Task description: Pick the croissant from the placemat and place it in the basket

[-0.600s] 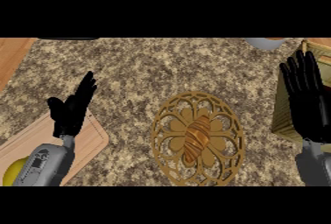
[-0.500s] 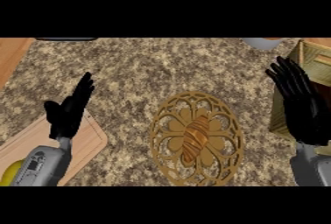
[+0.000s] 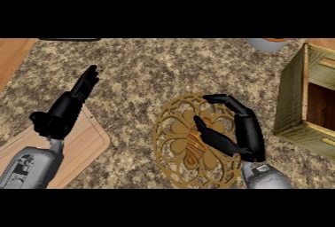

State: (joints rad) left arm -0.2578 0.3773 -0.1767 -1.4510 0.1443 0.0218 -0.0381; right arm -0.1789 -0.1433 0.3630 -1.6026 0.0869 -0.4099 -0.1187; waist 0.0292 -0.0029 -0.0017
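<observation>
A golden-brown croissant [image 3: 192,153] lies in the middle of a round, ornate gold placemat [image 3: 171,131] at the centre of the counter. My right hand [image 3: 246,133] hovers over the mat's right half, open, with its thumb across the croissant's upper end and its fingers arched above it. Part of the croissant is hidden under the thumb. The wooden basket [image 3: 292,98] stands at the right edge, its dark inside showing. My left hand [image 3: 63,113] rests open at the left, fingers pointing up.
A light wooden cutting board [image 3: 86,146] lies under my left forearm at the lower left. A grey bowl [image 3: 266,44] sits at the top edge near the basket. Speckled stone counter [image 3: 150,71] stretches between mat and far edge.
My right hand has swung left from beside the basket to above the placemat and croissant, its fingers now bent over it. The left hand has barely shifted.
</observation>
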